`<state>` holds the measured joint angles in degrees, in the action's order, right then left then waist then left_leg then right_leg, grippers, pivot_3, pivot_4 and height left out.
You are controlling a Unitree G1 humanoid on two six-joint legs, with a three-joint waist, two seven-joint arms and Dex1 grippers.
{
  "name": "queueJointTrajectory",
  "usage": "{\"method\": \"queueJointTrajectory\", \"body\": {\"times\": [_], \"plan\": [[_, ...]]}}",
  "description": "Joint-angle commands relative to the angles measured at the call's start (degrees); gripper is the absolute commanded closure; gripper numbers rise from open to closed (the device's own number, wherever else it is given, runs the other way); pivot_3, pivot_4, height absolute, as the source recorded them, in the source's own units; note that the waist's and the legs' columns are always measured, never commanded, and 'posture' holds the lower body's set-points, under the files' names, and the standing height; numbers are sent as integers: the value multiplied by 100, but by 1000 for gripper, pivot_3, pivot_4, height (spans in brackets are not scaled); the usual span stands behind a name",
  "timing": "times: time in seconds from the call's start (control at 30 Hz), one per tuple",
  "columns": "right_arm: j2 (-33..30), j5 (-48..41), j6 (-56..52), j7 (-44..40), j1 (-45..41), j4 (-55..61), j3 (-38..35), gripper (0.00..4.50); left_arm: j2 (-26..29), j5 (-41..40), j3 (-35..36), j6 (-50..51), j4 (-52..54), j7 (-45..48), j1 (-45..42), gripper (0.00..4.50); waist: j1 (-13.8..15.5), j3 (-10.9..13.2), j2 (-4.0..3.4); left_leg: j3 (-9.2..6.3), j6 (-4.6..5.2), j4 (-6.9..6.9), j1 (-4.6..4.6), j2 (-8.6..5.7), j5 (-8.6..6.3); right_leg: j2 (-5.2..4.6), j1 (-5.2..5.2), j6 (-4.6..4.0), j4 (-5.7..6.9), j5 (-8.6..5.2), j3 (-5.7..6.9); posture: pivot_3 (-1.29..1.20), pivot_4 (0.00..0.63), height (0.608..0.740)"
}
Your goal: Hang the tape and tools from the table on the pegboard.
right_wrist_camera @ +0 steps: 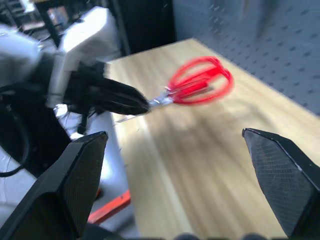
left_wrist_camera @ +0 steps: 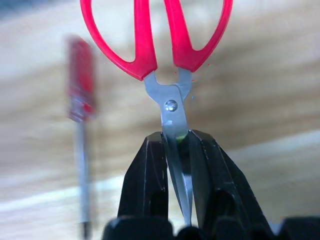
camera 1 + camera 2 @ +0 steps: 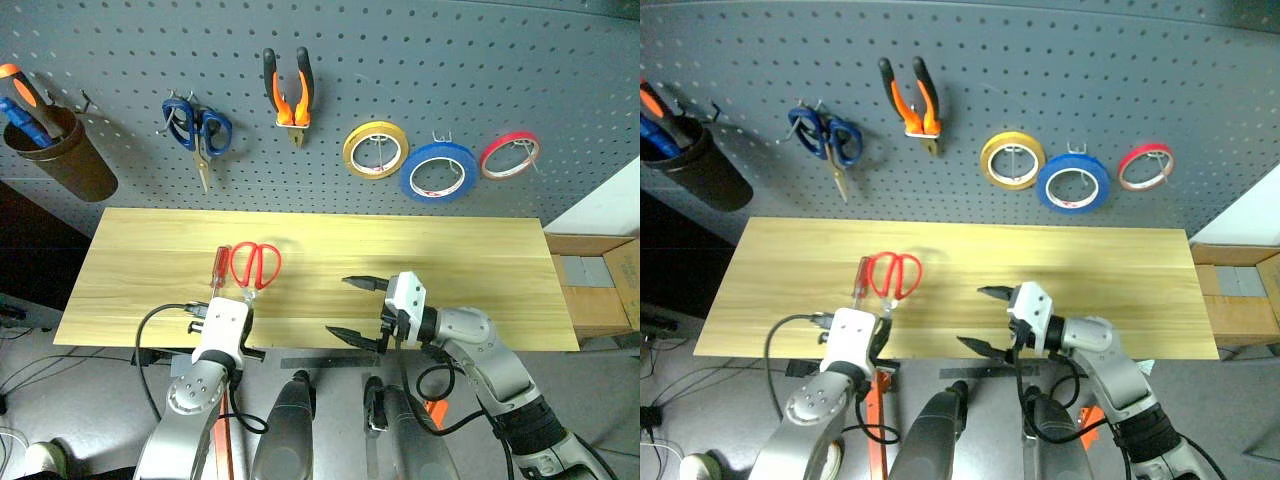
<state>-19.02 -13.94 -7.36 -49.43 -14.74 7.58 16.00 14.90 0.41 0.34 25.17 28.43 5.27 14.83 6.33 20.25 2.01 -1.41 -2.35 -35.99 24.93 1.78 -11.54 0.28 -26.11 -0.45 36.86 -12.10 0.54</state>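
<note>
Left gripper clamps the red-handled scissors by the blades. Right gripper, at 3 o'clock, stands spread wide, empty.

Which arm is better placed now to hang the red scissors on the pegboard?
Left. Its claw is shut on the red scissors' blades. The right claw is open and holds nothing.

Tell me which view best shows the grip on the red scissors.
Left wrist view: the left gripper is shut on the blades of the red scissors just below the pivot. The eye views hide the pinch behind the wrist; the right wrist view shows it from the side, blurred.
</note>
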Motion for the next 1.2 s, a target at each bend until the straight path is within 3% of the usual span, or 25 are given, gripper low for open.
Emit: {"method": "queueJointTrajectory", "body": {"times": [0.03,0.23,0.53,0.83,1.2], "plan": [[47,-387,-83,-45,7,419,-206,0,-171,1,108,-900,624,-69,556,4174,6,-24,9,-1,0,1,0,-1,0,0,0,0,0,0,1,265,245,740],[178,-1226,-530,-77,27,832,-514,0,-412,499,248,-2178,899,-485,928,4174,64,-190,15,-1,1,-2,0,-1,0,4,1,0,1,0,6,316,202,740],[262,-1160,-324,-87,-309,517,-526,0,-427,867,407,-2819,648,-593,383,4174,170,-478,18,9,4,-14,-22,-8,1,12,32,0,1,3,16,340,160,740],[315,-766,88,50,-504,37,-547,0,-348,386,941,-2712,-680,-552,-1248,4174,295,-658,27,7,5,-15,-77,-5,1,47,83,-8,9,7,23,326,136,740],[299,-589,145,254,-443,103,-573,0,-420,132,718,-2089,-1910,-323,-2869,4174,341,-780,42,9,6,-23,-109,-9,2,54,118,-11,17,12,18,293,138,740]]}}
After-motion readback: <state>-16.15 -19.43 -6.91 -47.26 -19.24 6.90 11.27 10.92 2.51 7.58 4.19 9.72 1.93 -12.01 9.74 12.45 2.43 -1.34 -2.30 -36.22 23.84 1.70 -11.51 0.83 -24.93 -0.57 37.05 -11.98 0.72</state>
